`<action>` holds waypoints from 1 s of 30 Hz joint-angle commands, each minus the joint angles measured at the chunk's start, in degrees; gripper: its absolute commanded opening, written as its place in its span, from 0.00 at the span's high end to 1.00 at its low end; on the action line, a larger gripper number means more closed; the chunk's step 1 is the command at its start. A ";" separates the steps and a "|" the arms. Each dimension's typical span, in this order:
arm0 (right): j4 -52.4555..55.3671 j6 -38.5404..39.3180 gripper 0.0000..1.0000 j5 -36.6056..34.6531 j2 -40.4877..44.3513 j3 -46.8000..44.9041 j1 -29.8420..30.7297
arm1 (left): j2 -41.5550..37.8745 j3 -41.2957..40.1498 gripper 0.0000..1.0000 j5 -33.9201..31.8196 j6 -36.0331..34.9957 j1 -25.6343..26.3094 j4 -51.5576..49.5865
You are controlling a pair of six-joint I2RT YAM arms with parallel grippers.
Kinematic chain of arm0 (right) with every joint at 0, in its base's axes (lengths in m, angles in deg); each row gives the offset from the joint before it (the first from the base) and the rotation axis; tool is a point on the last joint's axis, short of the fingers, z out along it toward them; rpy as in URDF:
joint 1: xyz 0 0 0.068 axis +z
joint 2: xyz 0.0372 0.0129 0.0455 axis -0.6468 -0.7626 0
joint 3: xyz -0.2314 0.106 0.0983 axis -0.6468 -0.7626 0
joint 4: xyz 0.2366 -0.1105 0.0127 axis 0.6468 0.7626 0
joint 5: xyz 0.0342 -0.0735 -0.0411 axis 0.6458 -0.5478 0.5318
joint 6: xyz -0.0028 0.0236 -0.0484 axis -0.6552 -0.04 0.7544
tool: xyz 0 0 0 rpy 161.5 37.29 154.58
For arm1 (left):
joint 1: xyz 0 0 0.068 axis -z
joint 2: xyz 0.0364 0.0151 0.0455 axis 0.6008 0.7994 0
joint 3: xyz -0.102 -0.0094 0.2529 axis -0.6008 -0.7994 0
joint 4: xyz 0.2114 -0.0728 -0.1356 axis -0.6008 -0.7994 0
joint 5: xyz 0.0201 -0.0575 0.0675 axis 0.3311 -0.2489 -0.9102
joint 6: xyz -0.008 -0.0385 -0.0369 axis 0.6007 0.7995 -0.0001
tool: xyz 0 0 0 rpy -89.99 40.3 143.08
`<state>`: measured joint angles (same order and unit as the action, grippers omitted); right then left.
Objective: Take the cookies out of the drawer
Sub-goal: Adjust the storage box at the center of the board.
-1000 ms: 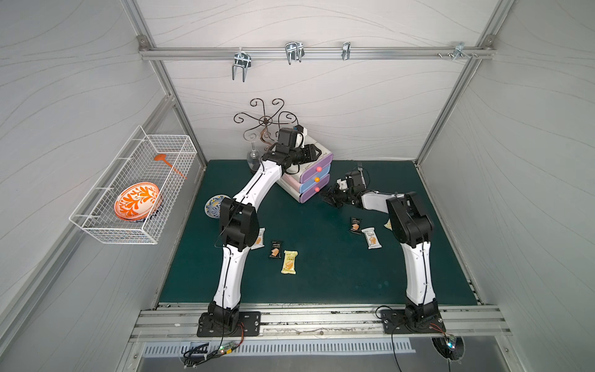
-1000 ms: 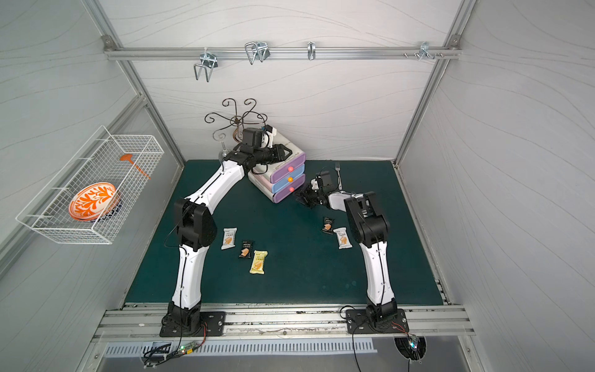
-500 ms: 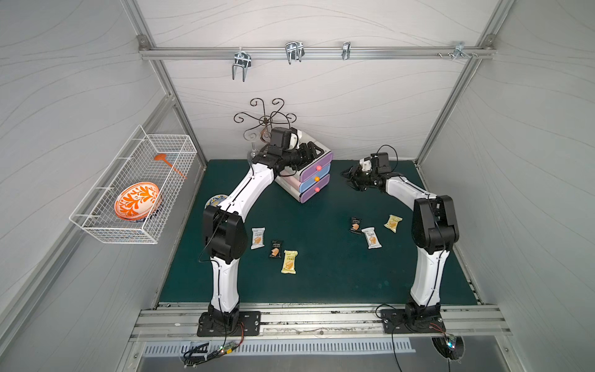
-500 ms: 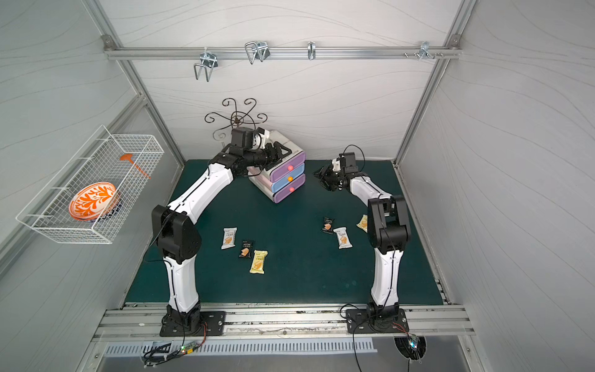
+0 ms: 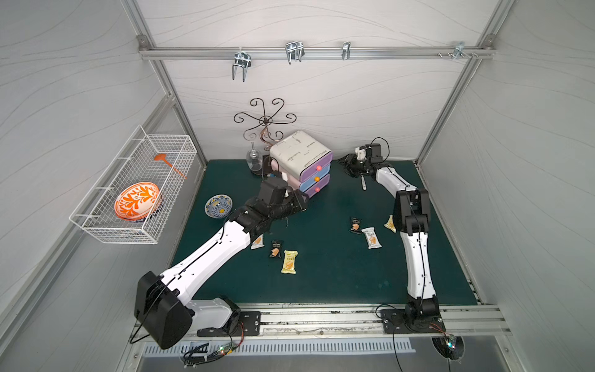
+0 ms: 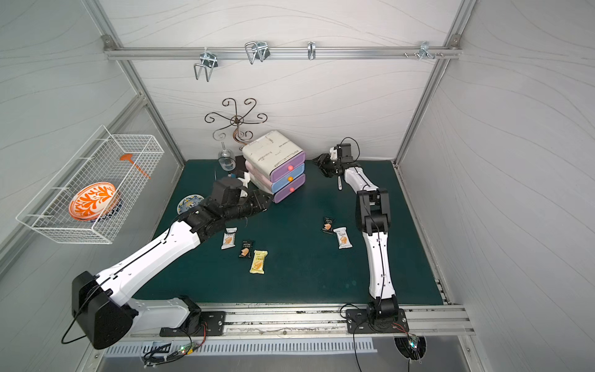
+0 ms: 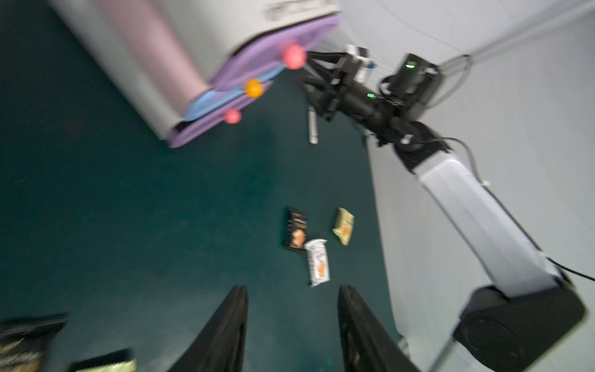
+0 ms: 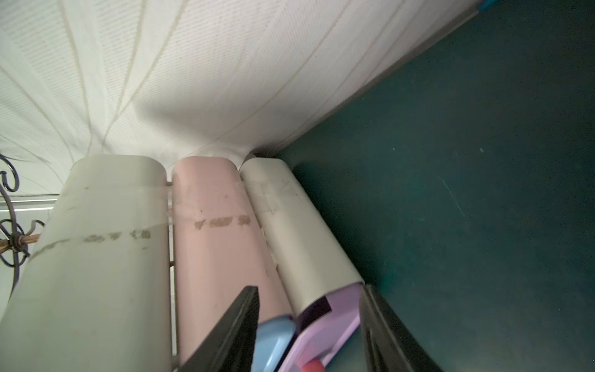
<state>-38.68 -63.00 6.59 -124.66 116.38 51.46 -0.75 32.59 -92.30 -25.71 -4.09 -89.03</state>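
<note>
The three-drawer unit (image 5: 301, 157) stands at the back of the mat, and its bottom purple drawer (image 7: 209, 127) is a crack ajar. Cookies lie on the mat in two groups: white (image 5: 257, 242), black (image 5: 276, 249) and yellow (image 5: 289, 262) packets by the left arm, and black (image 5: 355, 224), white (image 5: 372, 237) and yellow (image 5: 389, 224) ones by the right arm. My left gripper (image 7: 293, 290) hovers open and empty just in front of the unit. My right gripper (image 8: 309, 288) is open beside the unit's right side, framing the bottom drawer's front corner.
A fork lies on the mat under the right forearm. A patterned bowl (image 5: 219, 206), a wine glass (image 5: 254, 159) and a scrolled metal stand (image 5: 265, 120) sit at the back left. A wire basket (image 5: 106, 222) holding an orange plate hangs on the left wall.
My left arm has moved from above the drawer unit to in front of it. The right gripper went from the mat in front of the drawers to their right side.
</note>
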 commanded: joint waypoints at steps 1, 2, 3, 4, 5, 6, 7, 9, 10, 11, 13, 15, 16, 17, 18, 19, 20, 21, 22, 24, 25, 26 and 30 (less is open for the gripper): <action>0.59 -0.85 0.45 2.40 -5.01 8.18 -0.18 | 3.84 -2.30 0.53 -13.78 1.13 -1.76 3.73; 0.51 -1.55 0.45 3.04 -6.97 11.21 -0.17 | 5.48 -2.40 0.52 -13.08 -0.08 -2.49 6.20; 1.55 -2.30 0.45 3.69 -9.63 15.61 -0.09 | 7.63 -1.97 0.52 -13.55 -1.02 -3.11 7.82; 1.61 -3.17 0.45 4.32 -11.37 18.17 0.02 | 9.83 -1.03 0.52 -15.45 -1.01 -3.45 7.50; 0.28 -4.50 0.45 5.20 -12.85 19.85 0.36 | 11.57 -0.39 0.52 -16.17 -1.13 -3.84 7.91; -1.03 -5.20 0.45 5.71 -13.74 20.70 0.76 | 13.35 0.33 0.52 -17.28 -1.18 -4.49 7.97; -1.69 -5.21 0.44 5.88 -14.04 20.89 1.11 | 14.80 1.10 0.52 -19.56 -0.87 -4.79 7.29; -3.50 -5.02 0.44 6.77 -14.27 20.42 2.43 | 16.50 1.81 0.52 -20.59 0.14 -6.06 6.68; -4.15 -4.86 0.44 7.67 -14.40 20.43 3.16 | 16.74 1.82 0.52 -20.98 0.55 -6.58 6.20; -4.34 -4.66 0.44 8.39 -14.56 20.44 3.67 | 16.49 1.81 0.51 -21.47 0.50 -6.80 6.02; -4.55 -3.98 0.44 9.30 -13.89 18.60 4.64 | 15.33 1.48 0.51 -21.42 -0.12 -7.25 5.43; -7.90 -4.60 0.44 9.67 -11.77 13.30 5.25 | 13.78 1.14 0.51 -21.42 -1.22 -7.33 4.80; -9.28 -4.75 0.45 9.92 -10.61 10.83 5.51 | 12.98 0.88 0.50 -21.51 -1.51 -7.38 4.26; -10.06 -4.76 0.46 10.23 -9.60 8.86 5.74 | 12.20 0.72 0.50 -21.38 -1.66 -7.35 3.89; -11.21 -4.68 0.47 10.95 -8.47 6.83 5.99 | 11.45 0.38 0.50 -21.09 -1.99 -7.44 3.59; -12.05 -4.38 0.47 11.46 -7.31 4.96 6.27 | 10.79 0.12 0.49 -20.99 -2.18 -7.44 3.23; -12.62 -3.85 0.48 11.70 -5.88 2.75 6.55 | 10.00 -0.15 0.49 -20.81 -2.15 -7.51 2.77; -12.58 -3.00 0.48 11.97 -4.42 0.56 6.81 | 9.23 -0.55 0.49 -20.60 -2.40 -7.44 2.52; -12.81 -2.55 0.49 12.02 -2.99 -1.62 6.92 | 8.50 -0.69 0.49 -20.66 -2.68 -7.46 2.15; -14.21 -1.93 0.49 12.21 0.14 -7.30 6.99 | 6.71 -1.37 0.49 -20.98 -2.88 -7.44 1.26; -15.11 -1.86 0.49 11.99 1.56 -9.72 6.99 | 6.04 -1.66 0.49 -21.13 -3.15 -7.44 1.22; -15.67 -1.49 0.49 11.23 3.01 -12.58 6.91 | 5.42 -1.79 0.48 -21.24 -3.47 -7.46 0.93; -18.98 -2.70 0.49 11.78 6.30 -18.68 5.57 | 3.14 -1.67 0.46 -21.49 -5.25 -7.55 -0.91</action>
<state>-53.09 -66.19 16.58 -122.36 100.12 57.65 4.14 30.91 -112.40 -28.63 -11.39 -88.47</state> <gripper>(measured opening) 0.513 0.537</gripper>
